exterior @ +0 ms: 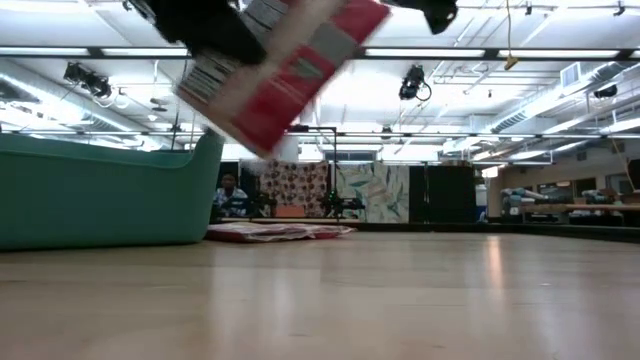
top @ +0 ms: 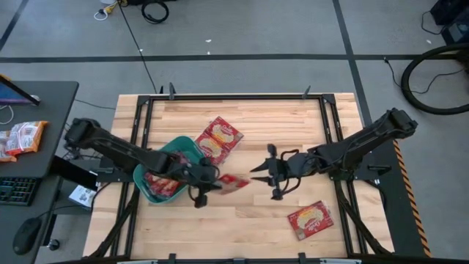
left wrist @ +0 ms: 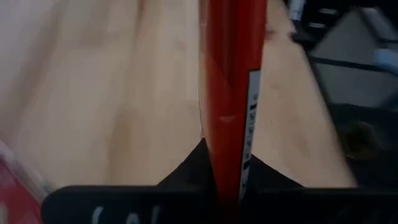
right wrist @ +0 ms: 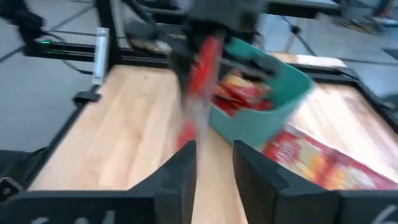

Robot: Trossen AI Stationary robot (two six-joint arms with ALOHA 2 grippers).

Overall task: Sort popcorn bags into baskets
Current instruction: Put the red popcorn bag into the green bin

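Over the middle of the table, a handover is playing out in mid-air! The left gripper (top: 207, 185) is clamping its jaws tight on a popcorn bag (top: 233, 182), holding it edge-on just beside the teal basket (top: 174, 147), clear above the wood. The right gripper (top: 265, 173) is sitting just off the bag's far end with its jaws parted and nothing between them, so the packet is hanging from the left side alone.

Inside the basket, several red packets (top: 165, 185) are already lying in a heap. Two more bags (top: 218, 138) are resting flat on the table against the basket's far side, and a lone bag (top: 310, 219) is waiting well apart, near the right arm's front corner.

The danger, as I'm reading it: the grip is biting only one end of a flat, slippery packet, and it is tilting. A quick swing toward the tub may be enough to let it slide out short of the rim. The held bag is also hanging near the basket wall, so a low pass risks catching the rim and shoving the tub. And the two grippers are working close together, so a clash is possible.
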